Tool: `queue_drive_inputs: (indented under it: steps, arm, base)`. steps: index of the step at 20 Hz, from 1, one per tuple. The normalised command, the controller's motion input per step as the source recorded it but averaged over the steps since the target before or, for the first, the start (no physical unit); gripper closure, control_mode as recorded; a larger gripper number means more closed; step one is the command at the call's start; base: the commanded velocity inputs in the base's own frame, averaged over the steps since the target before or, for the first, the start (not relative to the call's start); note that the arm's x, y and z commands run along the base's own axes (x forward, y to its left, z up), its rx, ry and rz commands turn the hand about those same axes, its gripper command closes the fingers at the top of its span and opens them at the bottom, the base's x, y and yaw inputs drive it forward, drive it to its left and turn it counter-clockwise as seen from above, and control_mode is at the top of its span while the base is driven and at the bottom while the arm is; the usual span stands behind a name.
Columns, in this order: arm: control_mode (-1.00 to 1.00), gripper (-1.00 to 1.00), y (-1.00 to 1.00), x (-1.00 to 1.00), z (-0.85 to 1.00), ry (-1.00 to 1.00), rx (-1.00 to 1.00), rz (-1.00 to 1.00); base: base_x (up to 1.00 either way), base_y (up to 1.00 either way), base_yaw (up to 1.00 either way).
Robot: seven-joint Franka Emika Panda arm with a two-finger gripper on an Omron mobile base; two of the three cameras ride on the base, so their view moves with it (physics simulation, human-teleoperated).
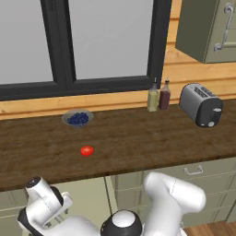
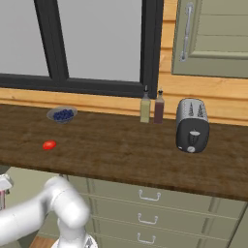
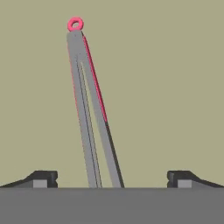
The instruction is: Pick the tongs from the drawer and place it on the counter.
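The tongs [image 3: 89,113] lie on the flat olive-beige floor of the drawer [image 3: 175,87]. They have grey metal arms with pink edging and a pink loop at the far end. My gripper [image 3: 112,179] is open just above them. One dark fingertip [image 3: 43,178] stands on each side of the tongs' near end, and neither touches them. In the base views the dark wood-grain counter [image 1: 138,138] [image 2: 121,145] runs across the scene, and my hand hangs low below its front edge at the left.
On the counter are a small red tomato [image 1: 86,150] [image 2: 49,144], a bowl of blueberries [image 1: 77,118], two bottles [image 1: 158,97] and a toaster [image 1: 201,104] [image 2: 192,125]. Narrow drawers with bar handles [image 2: 149,195] sit under the counter at the right.
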Motion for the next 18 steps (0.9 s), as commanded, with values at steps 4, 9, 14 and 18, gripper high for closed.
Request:
queue_drive_inputs:
  steps: [4,9,14,18]
  arm:
    - [-1.0,-1.0,-0.03,0.24,-0.49,0.07,-0.03,0.0]
    - [-1.0,1.0,-0.94,-0.15,-0.83,0.01,0.0,-0.01]
    - [-1.0,1.0,-0.99,-0.23,-0.55,-0.01,0.13,-0.13]
    - [-1.0,1.0,-0.85,-0.47,-0.34,-0.07,0.18,-0.2]
  base:
    - [0.0,0.0,0.0]
    - [0.0,0.0,0.0]
    - [0.0,0.0,0.0]
    - [0.0,0.0,0.0]
